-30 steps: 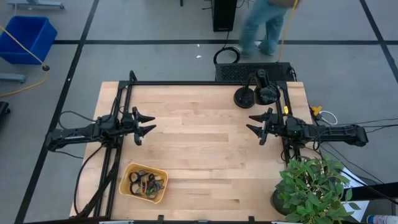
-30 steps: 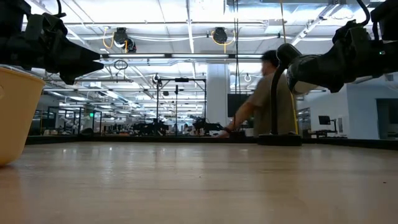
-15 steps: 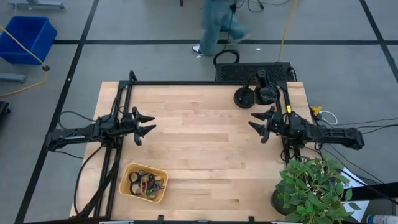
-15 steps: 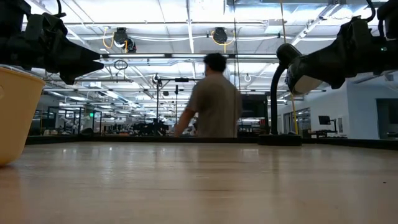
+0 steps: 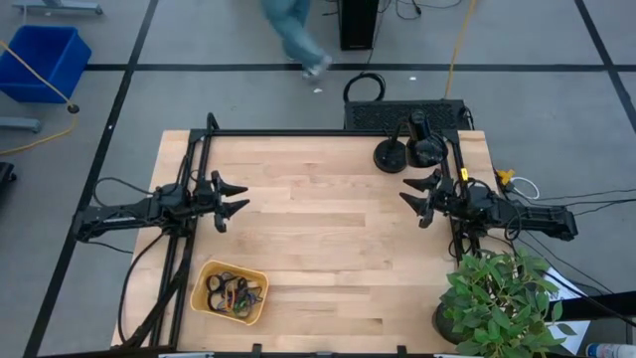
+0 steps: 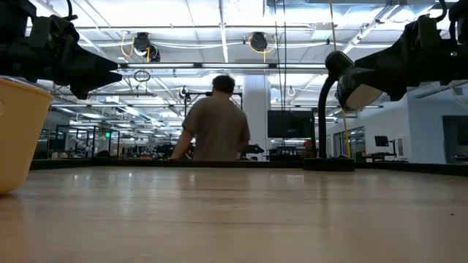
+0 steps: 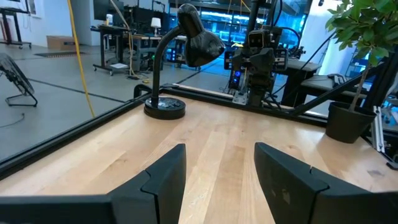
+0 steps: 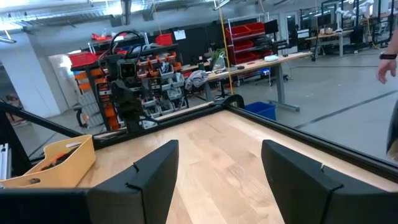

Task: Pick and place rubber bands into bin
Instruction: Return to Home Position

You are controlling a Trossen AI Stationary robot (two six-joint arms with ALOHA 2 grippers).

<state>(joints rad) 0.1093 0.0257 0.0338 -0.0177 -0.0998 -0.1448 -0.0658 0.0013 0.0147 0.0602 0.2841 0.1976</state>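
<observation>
Rubber bands [image 5: 233,293]: light, floppy, heaped in bin [image 5: 202,274], near left; pinch one strand.
Left gripper [image 5: 241,197]: spread, empty, left.
Right gripper [image 5: 406,191]: spread, empty, right.

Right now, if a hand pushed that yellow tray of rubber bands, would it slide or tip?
Probably slide: the tray looks shallow and wide-bottomed, sitting flat on the smooth wooden table. It seems light, thin plastic holding rubber bands and other small things, so a gentle nudge might shift it.
</observation>
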